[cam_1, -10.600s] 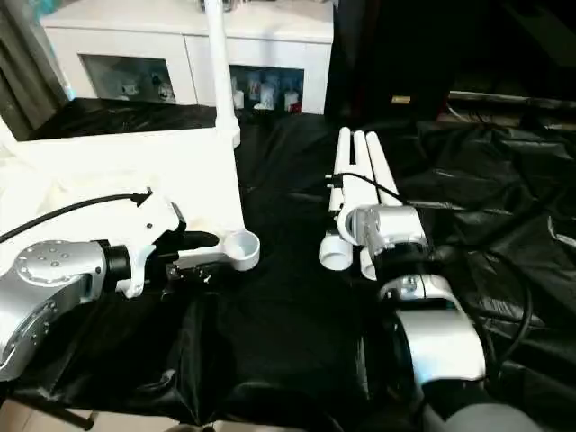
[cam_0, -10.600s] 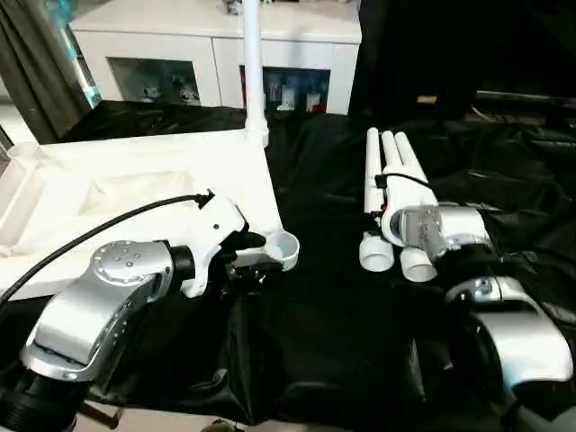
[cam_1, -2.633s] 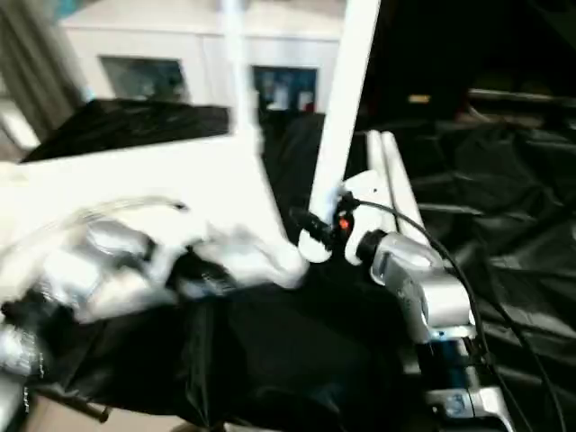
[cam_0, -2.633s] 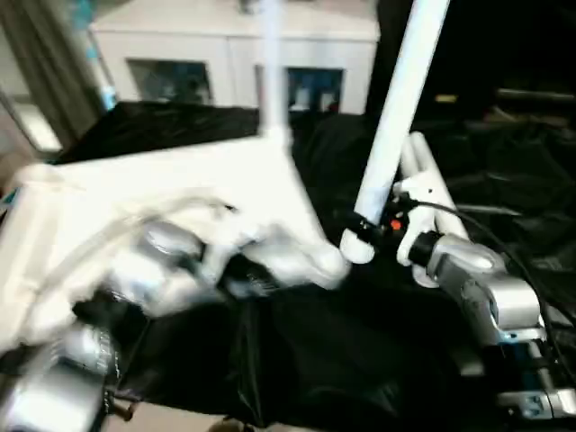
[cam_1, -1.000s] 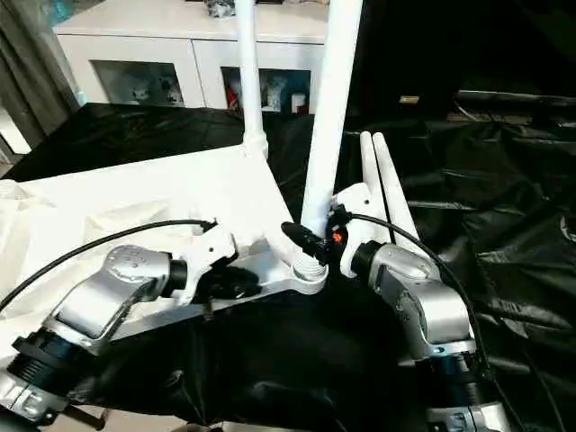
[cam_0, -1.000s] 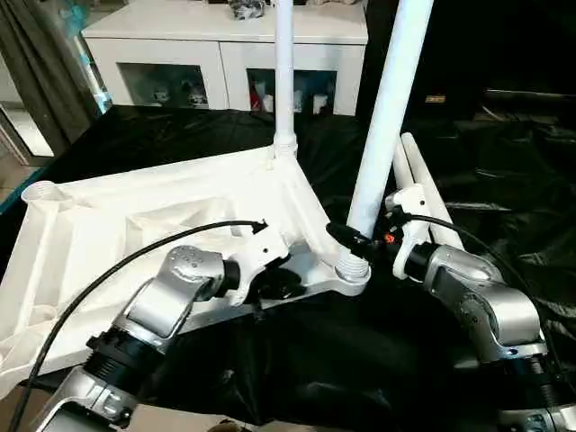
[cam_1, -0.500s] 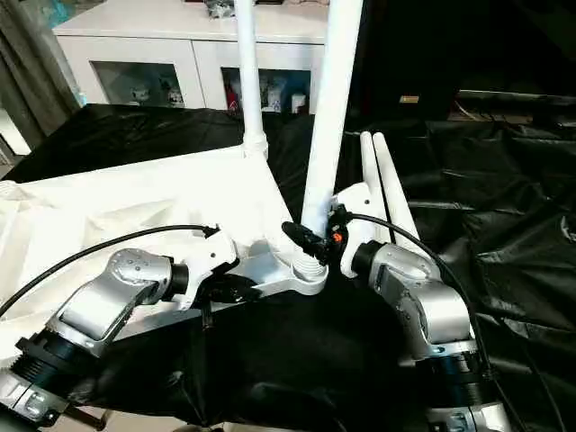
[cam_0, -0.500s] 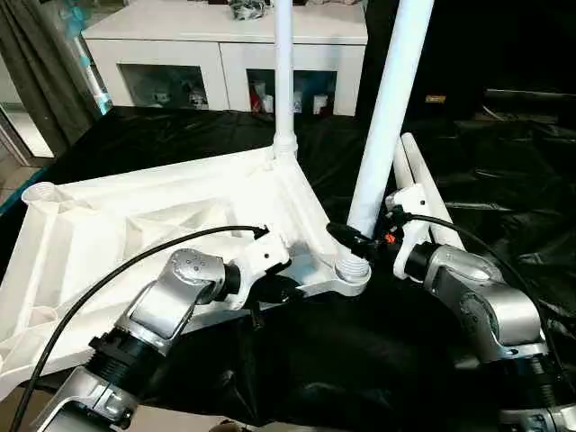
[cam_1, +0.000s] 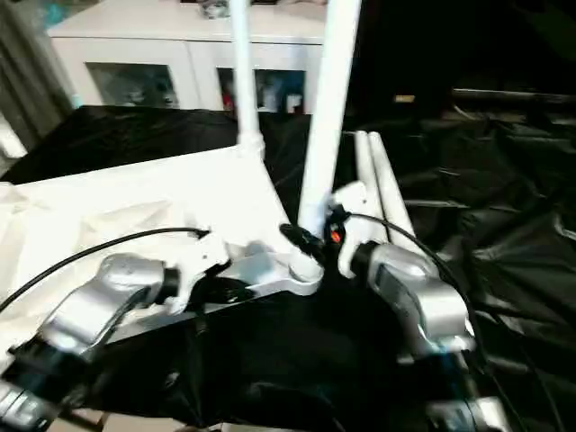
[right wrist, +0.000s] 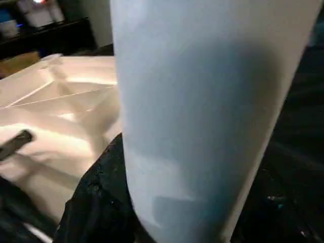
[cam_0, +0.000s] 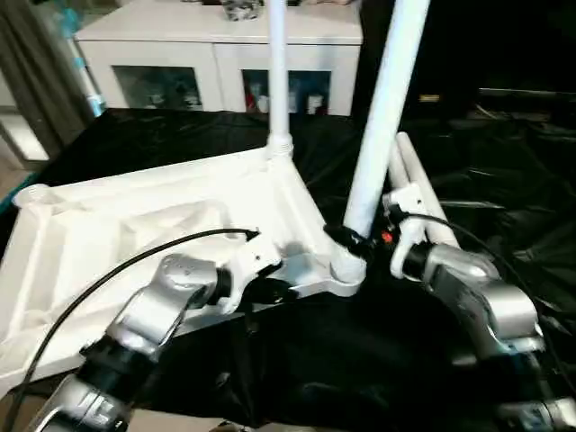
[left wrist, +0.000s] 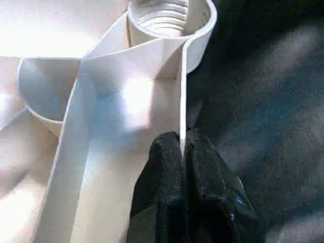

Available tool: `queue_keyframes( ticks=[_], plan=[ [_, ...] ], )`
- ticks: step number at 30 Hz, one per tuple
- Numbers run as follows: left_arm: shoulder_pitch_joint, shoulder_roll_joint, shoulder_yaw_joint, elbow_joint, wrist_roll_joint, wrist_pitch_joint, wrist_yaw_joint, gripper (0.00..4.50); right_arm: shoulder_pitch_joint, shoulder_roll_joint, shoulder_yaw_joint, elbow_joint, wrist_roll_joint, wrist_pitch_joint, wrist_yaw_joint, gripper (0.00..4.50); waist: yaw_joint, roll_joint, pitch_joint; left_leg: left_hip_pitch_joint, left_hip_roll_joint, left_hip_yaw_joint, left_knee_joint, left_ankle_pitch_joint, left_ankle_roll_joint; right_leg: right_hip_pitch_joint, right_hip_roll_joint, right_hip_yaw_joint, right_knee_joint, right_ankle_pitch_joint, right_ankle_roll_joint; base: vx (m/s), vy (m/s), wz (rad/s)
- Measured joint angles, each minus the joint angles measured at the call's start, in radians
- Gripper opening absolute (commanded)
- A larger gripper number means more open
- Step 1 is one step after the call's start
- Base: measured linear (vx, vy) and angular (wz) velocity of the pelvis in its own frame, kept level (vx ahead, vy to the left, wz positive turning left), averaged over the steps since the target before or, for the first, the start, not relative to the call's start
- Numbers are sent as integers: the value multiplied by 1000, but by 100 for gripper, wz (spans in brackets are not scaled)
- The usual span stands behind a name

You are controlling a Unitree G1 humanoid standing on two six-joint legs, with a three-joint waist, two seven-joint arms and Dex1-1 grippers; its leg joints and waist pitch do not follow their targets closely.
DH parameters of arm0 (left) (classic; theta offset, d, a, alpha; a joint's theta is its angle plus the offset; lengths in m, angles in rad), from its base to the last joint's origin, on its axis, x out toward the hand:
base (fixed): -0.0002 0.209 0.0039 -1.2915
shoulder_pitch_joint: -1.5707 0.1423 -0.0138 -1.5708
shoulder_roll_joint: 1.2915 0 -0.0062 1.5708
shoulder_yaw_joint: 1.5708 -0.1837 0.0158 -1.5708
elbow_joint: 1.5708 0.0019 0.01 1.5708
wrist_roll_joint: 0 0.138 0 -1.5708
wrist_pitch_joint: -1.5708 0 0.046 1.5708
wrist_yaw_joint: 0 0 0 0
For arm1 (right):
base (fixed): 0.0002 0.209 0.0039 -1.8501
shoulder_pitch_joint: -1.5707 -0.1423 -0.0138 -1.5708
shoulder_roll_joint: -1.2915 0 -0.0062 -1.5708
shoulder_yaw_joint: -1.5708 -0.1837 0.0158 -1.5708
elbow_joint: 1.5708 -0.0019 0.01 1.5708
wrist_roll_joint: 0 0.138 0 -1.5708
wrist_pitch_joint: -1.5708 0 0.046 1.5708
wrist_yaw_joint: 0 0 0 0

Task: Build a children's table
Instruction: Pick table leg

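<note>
Fingers of the left hand (left wrist: 183,152) pinch the tabletop (cam_0: 117,225) rim lower centre, steadying it on the black worktop (cam_0: 504,171). Right hand (cam_0: 353,241) clamps the second leg (cam_0: 382,108), upright over its corner socket (left wrist: 169,15).

No readable text, labels, brands or numbers anywhere I can see. Nothing legible on what I'm handling or on the things around it.
</note>
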Motion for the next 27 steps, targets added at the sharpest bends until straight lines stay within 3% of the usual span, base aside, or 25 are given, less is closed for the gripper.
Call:
queue_keyframes(
  ticks=[4, 14, 20, 27],
  plan=[
    [42, 41, 38, -48, -14, 28, 1, 0, -21, 15, 6, 29, 1, 0, 16, 191, -9, -8, 0, 0, 0, -1, -1, 0, 0, -2, 1, 0, 0, 0, 0, 0, 0, 0],
    [26, 23, 26, -64, 2, 43, 20, 0, -99, 59, 93, 149, -14, -15, 107, 191, 8, -27, 2, 0, 0, 1, -1, 0, 0, -2, 0, 2, -1, 0, -1, 0, 0, 0],
    [5, 18, 22, -37, 9, 33, 27, 0, -176, 79, 124, 275, -66, -77, 128, 191, 2, -35, 2, 0, 0, 1, 0, 0, 0, -2, 0, 2, 0, 1, -1, 0, 0, 0],
    [4, 18, 23, -31, 12, 25, 25, 0, -187, 79, 134, 309, -78, -87, 157, 191, 2, -41, 1, 1, 0, 1, -1, 0, 0, -2, 0, 2, 0, 0, -1, 0, 0, 0]
  ],
)
